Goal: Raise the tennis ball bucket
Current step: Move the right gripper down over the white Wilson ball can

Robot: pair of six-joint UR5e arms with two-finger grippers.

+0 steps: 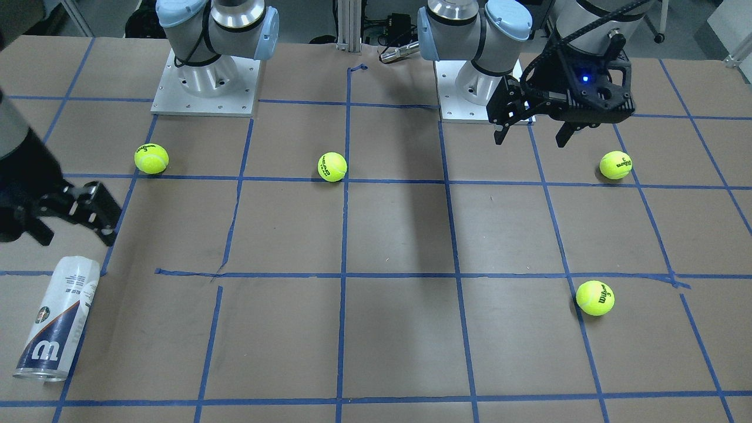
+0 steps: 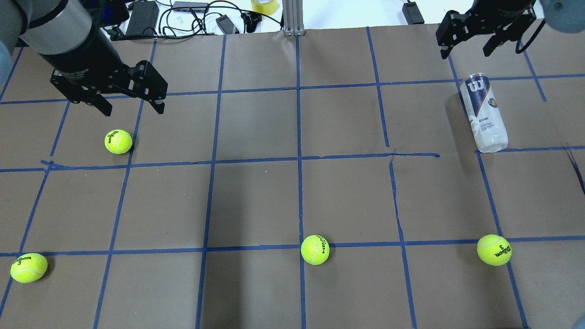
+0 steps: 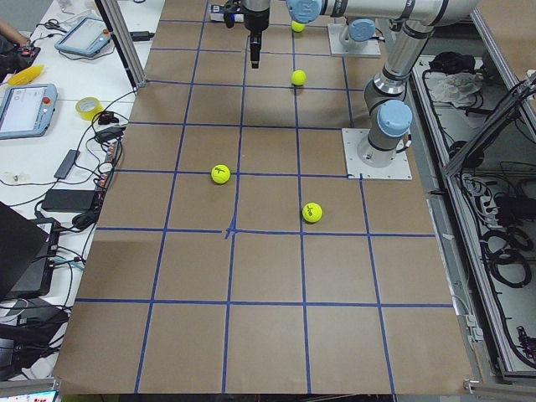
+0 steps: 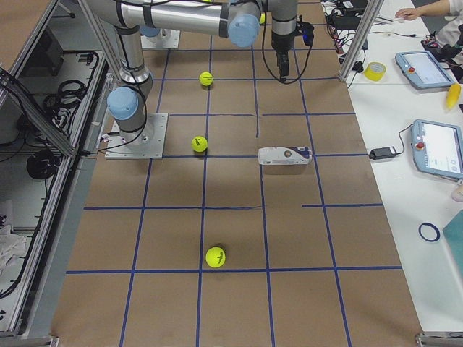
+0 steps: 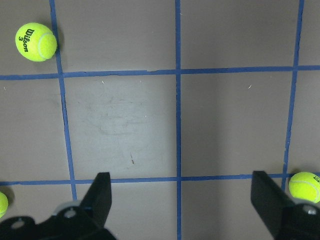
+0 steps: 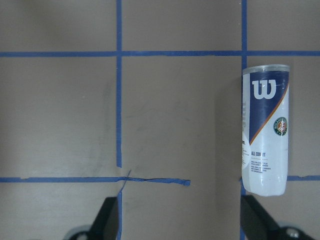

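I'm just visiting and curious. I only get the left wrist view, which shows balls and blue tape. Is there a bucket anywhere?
Observer: Yes, the bucket lies on its side, over on the robot's right.
Visitor: Is a hand holding it?
Observer: No, the right hand hangs open in the air near it, not touching.
Visitor: How many balls in all?
Observer: Four balls, all loose and spread apart.
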